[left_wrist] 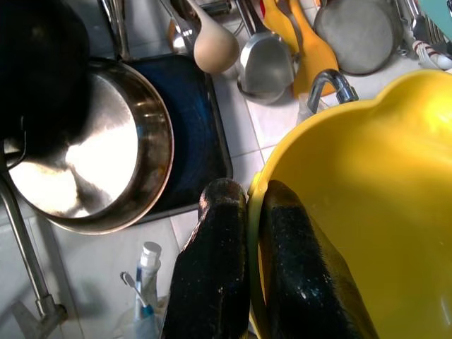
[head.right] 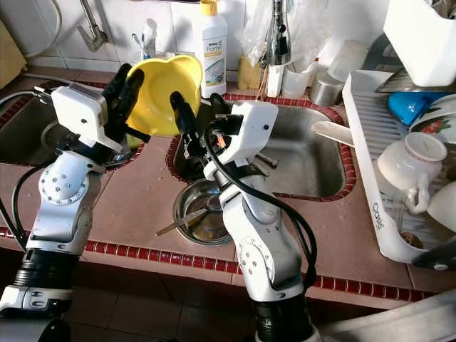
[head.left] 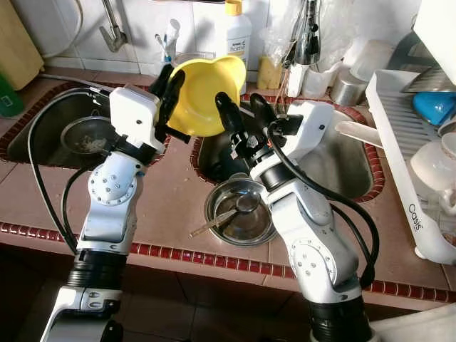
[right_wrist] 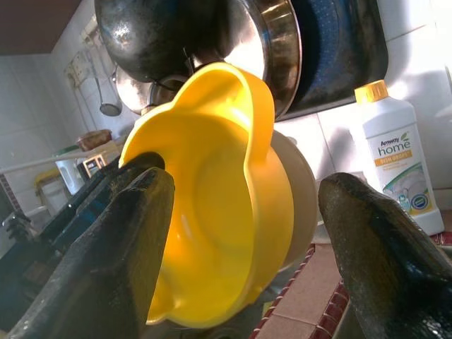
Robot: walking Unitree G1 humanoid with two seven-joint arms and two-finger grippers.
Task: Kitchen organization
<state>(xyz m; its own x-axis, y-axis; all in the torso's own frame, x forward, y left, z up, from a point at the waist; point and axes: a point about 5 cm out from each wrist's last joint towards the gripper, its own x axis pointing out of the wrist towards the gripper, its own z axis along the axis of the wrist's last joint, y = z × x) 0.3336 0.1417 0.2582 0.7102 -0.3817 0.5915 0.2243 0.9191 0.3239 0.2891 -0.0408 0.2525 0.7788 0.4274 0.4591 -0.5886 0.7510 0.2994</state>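
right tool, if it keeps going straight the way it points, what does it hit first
Most likely the yellow bowl. The right tool is open and aimed at the bowl, which the left tool holds up by its rim over the sinks. The right wrist view shows the bowl between the fingers, though depth there is unclear.

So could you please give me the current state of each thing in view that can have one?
yellow bowl: held up on edge above the sinks, rim pinched
left gripper: shut on the yellow bowl's rim
right gripper: open, beside the bowl, not touching it
steel bowl: upright on the counter, a spoon lying in it
detergent bottle: upright, capped
white cup: tipped on its side in the dish rack
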